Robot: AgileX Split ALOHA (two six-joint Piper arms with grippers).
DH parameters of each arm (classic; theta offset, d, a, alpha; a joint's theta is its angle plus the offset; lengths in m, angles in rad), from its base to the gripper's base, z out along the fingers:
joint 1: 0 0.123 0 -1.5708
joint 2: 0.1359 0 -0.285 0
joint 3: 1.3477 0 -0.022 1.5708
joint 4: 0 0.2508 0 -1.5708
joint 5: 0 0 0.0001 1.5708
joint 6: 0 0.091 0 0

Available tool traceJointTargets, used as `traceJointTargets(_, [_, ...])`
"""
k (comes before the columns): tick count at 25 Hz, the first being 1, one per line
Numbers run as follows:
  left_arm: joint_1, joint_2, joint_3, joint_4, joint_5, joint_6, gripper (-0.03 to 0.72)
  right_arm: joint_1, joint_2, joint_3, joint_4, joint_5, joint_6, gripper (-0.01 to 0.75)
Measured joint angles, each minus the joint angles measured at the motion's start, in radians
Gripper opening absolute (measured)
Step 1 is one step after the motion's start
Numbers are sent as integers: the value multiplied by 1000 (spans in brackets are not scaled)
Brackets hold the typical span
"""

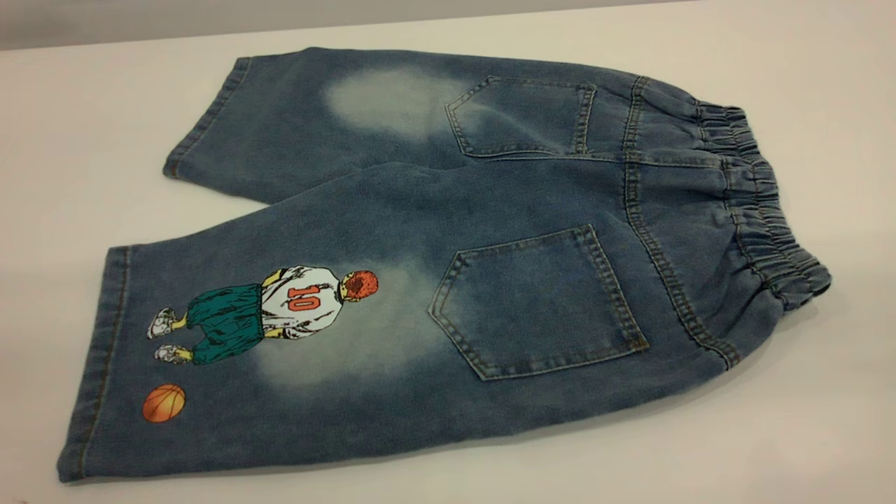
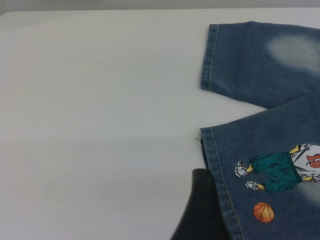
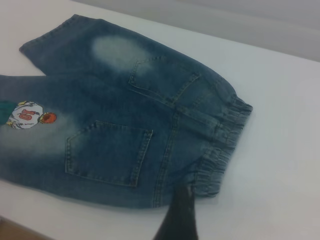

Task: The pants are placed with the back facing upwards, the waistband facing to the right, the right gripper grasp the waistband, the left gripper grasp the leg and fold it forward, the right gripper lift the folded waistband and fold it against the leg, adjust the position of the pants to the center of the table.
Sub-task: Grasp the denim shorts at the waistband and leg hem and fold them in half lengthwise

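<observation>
Pants [image 1: 448,210] spread flat on table [image 1: 105,126], back side up, both rear pockets showing. Waistband [image 1: 759,203] gathered at the exterior view's right, legs fanned out to its left. Near leg [image 1: 231,357] printed with player in white "10" shirt and orange basketball near the hem; far leg plain but for a pale faded patch. Unfolded, both hems lying on the tabletop, a wedge of bare table between them.

Left gripper [image 2: 200,210] seen only in left wrist view as a dark shape low at the printed leg's hem, touching or just over its edge; opening cannot be told. Right gripper [image 3: 181,215] seen only in right wrist view as a dark finger at the waistband's near corner, close against the ruffled band; grip cannot be told either. Neither gripper visible in the exterior view.
</observation>
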Motion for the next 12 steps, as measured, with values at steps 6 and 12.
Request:
traceJointTargets(6, [0, 0, 0, 0, 0, 0, 518, 0, 0, 0, 0, 0, 0, 583])
traceJointTargets(12, [0, 54, -14, 10, -17, -16, 518, 0, 8, -36, -4, -48, 47, 583])
